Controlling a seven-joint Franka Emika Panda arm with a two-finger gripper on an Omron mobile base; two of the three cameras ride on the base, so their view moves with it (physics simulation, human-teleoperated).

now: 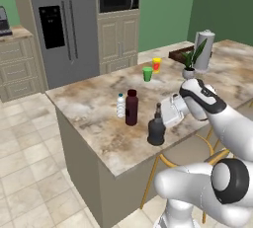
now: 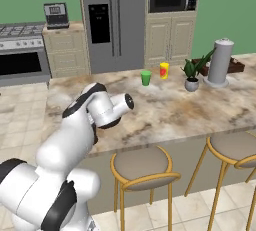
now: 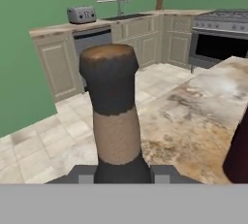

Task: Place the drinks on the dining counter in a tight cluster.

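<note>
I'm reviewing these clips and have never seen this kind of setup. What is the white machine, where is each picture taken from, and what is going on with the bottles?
This is a computer-rendered kitchen. The white machine is a robot arm on a base that can drive. Two pictures come from cameras on that base, behind the arm to its left and right; the third looks out from the hand itself. On the long stone counter stand a small water bottle, a tall maroon bottle and a squat black bottle. The gripper has its jaws shut on the black bottle, whose neck looms large in the hand view. Farther back are a green cup, a yellow-and-red cup, a potted plant and a grey jug.
</note>
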